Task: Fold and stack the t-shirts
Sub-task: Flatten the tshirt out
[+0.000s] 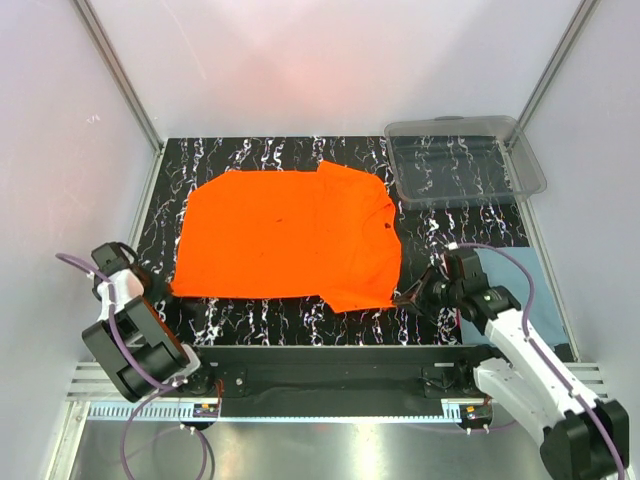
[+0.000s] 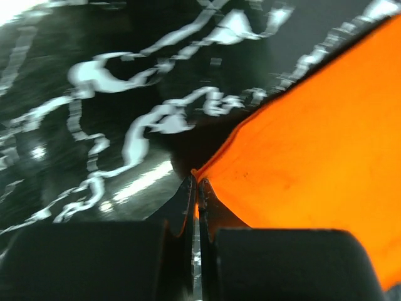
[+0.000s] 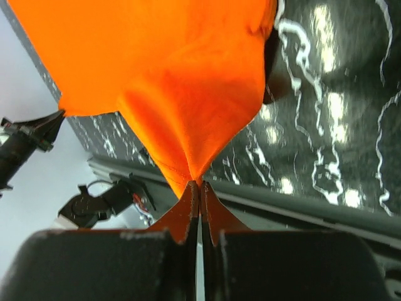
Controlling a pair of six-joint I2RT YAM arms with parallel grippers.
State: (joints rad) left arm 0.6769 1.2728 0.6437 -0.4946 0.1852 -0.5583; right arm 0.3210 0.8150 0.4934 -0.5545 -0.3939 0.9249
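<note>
The orange t-shirt (image 1: pixel 290 235) lies spread flat on the black marbled table (image 1: pixel 300 322). My left gripper (image 1: pixel 165 292) is shut on its near left corner; in the left wrist view the cloth (image 2: pixel 313 138) runs into the closed left gripper (image 2: pixel 196 185). My right gripper (image 1: pixel 402 298) is shut on the near right corner, by a sleeve. In the right wrist view the cloth (image 3: pixel 182 81) is drawn into a point at the right gripper (image 3: pixel 200 185). A blue-grey sheet (image 1: pixel 548 290) lies at the right edge, partly hidden under the right arm.
A clear plastic bin (image 1: pixel 525 170) stands at the back right corner of the table. White walls close in the table on the left, back and right. A dark rail (image 1: pixel 320 360) runs along the near edge between the arm bases.
</note>
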